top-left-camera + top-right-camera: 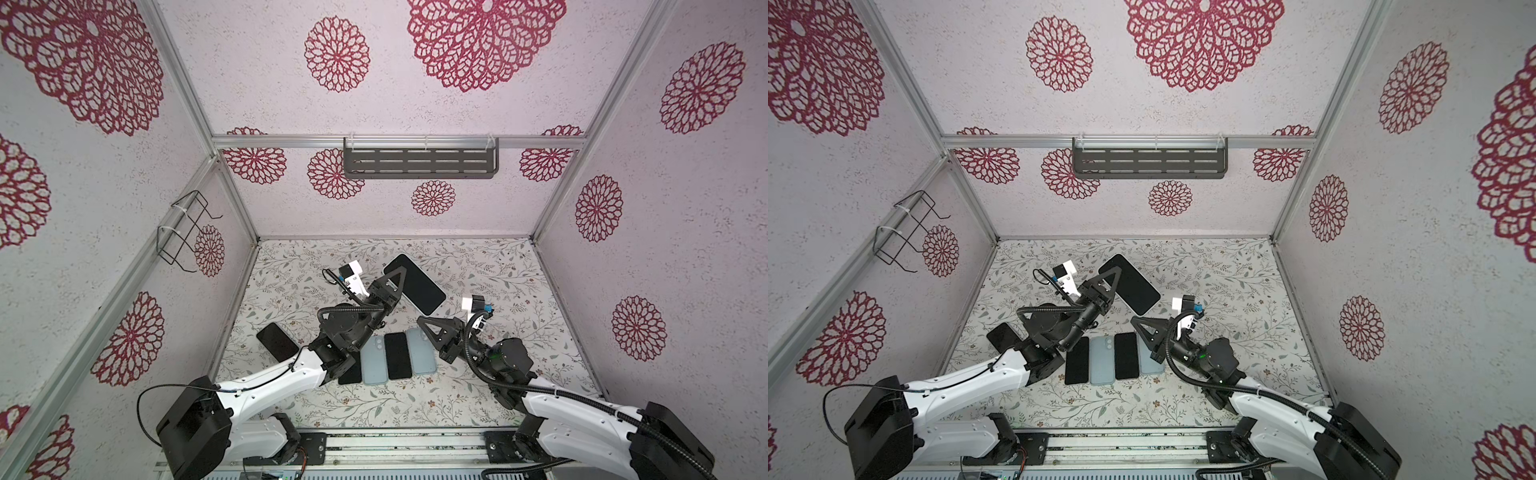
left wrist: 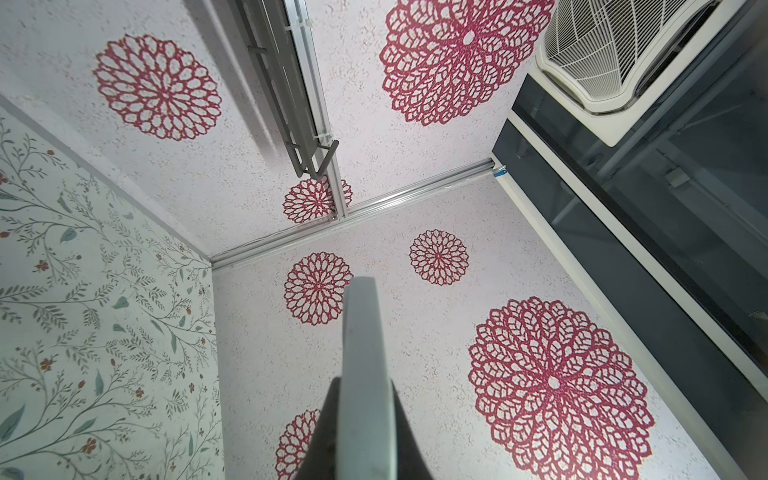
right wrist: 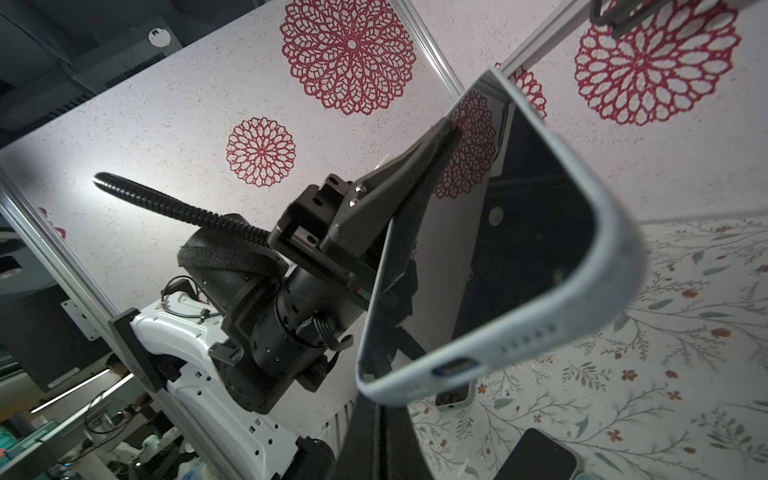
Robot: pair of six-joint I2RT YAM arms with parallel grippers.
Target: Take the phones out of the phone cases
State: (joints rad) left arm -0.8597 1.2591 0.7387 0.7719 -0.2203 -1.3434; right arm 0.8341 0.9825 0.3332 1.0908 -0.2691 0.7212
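Observation:
A phone with a dark screen, in a pale blue case, hangs above the table's far middle in both top views. My left gripper is shut on its long side; the case's edge runs up between the black fingers in the left wrist view. My right gripper is shut, its fingers pressed together right under the case's corner beside the charging port. The fingertips are hidden behind that corner, so whether they pinch the case's lip does not show.
On the table below lies a row of flat pieces: a black one, a pale blue one, a black one and a pale blue one. Another black phone lies left. A shelf and a wire basket hang on the walls.

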